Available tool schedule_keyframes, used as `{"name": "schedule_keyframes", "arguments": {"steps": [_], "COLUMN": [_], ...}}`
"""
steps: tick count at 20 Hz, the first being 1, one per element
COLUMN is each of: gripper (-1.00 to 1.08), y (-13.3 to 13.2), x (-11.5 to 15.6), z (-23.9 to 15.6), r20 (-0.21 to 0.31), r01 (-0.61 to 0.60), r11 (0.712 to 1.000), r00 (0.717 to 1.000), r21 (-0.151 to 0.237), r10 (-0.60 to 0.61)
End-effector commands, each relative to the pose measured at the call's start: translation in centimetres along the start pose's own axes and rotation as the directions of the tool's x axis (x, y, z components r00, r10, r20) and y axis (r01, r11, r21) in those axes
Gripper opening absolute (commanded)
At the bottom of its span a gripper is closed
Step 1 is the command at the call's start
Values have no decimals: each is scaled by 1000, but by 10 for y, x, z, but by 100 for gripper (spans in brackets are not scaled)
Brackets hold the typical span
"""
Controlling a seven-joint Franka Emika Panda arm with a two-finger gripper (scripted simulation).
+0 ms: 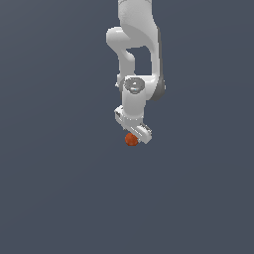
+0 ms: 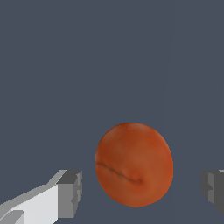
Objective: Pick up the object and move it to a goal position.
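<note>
We see the ball (image 2: 134, 163) between the fingers as a matt orange-red, mottled, with a dark crease across its skin; the gripper (image 2: 141, 189) looks like smooth white plastic with grey matt pads (image 2: 70, 194); the ground (image 2: 87, 65) below it is flat, matt slate-blue.

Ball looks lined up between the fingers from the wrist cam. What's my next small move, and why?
Probably close the gripper. In the wrist view the orange-red ball sits between the two fingers, with a gap showing on each side, so the jaws are open and not yet touching it. The exterior view shows the gripper right over the ball, so lifting now would likely leave it behind.
</note>
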State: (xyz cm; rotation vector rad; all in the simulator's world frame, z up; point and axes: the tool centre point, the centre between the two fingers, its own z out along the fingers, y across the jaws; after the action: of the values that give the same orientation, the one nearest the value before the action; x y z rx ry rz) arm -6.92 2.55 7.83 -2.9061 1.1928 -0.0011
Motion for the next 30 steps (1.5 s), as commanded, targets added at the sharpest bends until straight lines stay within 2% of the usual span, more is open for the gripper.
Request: {"name": "schedule_keyframes", "arguments": {"steps": [1,9,10,23,30], "gripper": [100,100,-100,-100,-100], "y": [1,0,0,1,22], "x": [-1,0,0,2,30], "z": [13,31,31,28,9], "r20": [1,0,0,0,0], "r01": [-1,-3,-3,-2,-2], "r11": [1000,1000,1000,1000,1000], "r00": [1000,1000,1000,1000,1000], "r21": [-1,-1,-1,1,1], "r10": [1,3,3,2,2]}}
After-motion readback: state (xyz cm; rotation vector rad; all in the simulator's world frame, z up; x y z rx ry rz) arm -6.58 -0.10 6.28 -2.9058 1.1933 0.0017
